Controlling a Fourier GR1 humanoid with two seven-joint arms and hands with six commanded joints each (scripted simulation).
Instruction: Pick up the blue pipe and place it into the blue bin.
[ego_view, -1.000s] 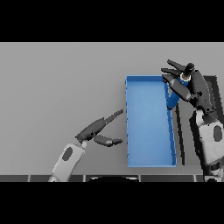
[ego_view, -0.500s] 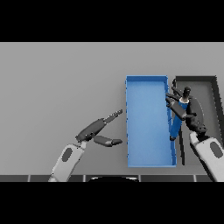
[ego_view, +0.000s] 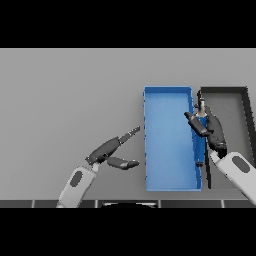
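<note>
The robot's right hand (ego_view: 207, 127) hangs over the right wall of the long, open-topped rectangular blue bin (ego_view: 168, 95), its fingers curled round the small blue pipe (ego_view: 201, 120), which shows as a long length reaching below them along the bin's right edge. A dark grey rectangular tray (ego_view: 230, 91) lies just beside the bin on the right. The left hand (ego_view: 111, 149) rests over the grey table (ego_view: 65, 100) just left of the bin, fingers straight and thumb spread.

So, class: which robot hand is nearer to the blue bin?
Right. The right robot hand is over the blue bin's right wall, curled round the pipe. The left robot hand hovers just left of it, apart.
</note>
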